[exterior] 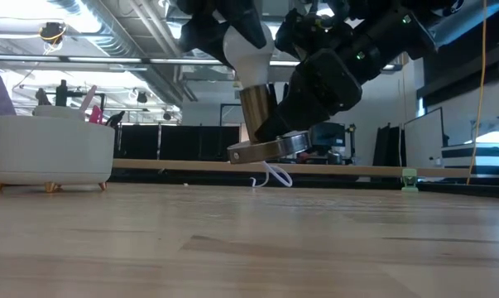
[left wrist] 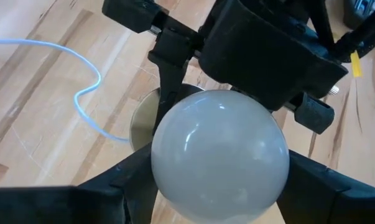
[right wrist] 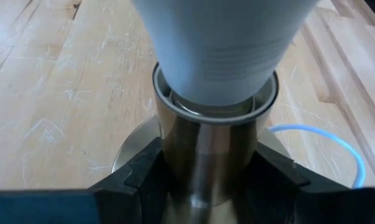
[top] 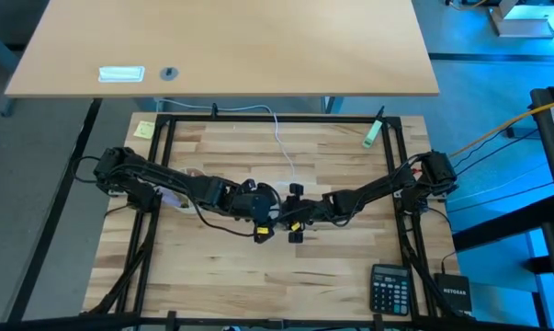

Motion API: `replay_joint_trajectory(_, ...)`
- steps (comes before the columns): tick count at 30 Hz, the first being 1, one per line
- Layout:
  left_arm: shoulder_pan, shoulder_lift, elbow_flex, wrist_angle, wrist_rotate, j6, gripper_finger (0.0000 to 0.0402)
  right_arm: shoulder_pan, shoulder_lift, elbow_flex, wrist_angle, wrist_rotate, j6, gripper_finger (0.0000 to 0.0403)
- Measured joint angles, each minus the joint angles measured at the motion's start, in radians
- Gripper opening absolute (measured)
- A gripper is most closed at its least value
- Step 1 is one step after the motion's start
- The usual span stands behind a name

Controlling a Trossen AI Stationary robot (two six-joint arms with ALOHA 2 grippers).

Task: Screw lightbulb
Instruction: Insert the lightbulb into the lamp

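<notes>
The white frosted lightbulb stands with its neck in the mouth of the silvery metal socket. The socket's round disc base is tilted and clear of the table. Its thin white cord trails down to the wood. My left gripper is closing on the bulb from above at the table's middle. My right gripper is shut on the socket just to its right. My left gripper has the bulb's round globe between its two fingers, one on each side. The bulb points base-down into the socket, clear of the table. My right gripper pinches the socket's upright barrel between its two fingers, just above the disc base. The socket is lifted clear of the table and slightly tilted, with its cord hanging slack below.
A black calculator and a black box lie at the near right. A green marker lies at the far right and a yellow note at the far left. A white tub stands at the low view's left.
</notes>
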Motion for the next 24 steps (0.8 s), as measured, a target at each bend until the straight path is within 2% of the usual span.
replay_joint_trajectory(6, 0.0, 0.0, 0.0, 0.0, 0.013, 0.071, 0.0236, 0.0, 0.0, 0.0, 0.015, -0.001, -0.017, 0.0181)
replay_joint_trajectory(10, 0.0, 0.0, 0.002, 0.001, 0.023, 0.102, 0.0237, 0.0, -0.007, 0.0, 0.02, -0.052, -0.008, 0.0181)
replay_joint_trajectory(17, -0.002, -0.001, 0.027, 0.002, 0.158, 0.126, 0.0233, 0.002, -0.022, 0.019, 0.009, -0.313, 0.055, 0.018)
replay_joint_trajectory(24, -0.023, -0.002, 0.084, 0.015, 0.339, 0.233, 0.0234, 0.042, -0.023, 0.081, 0.009, -0.596, 0.084, 0.018)
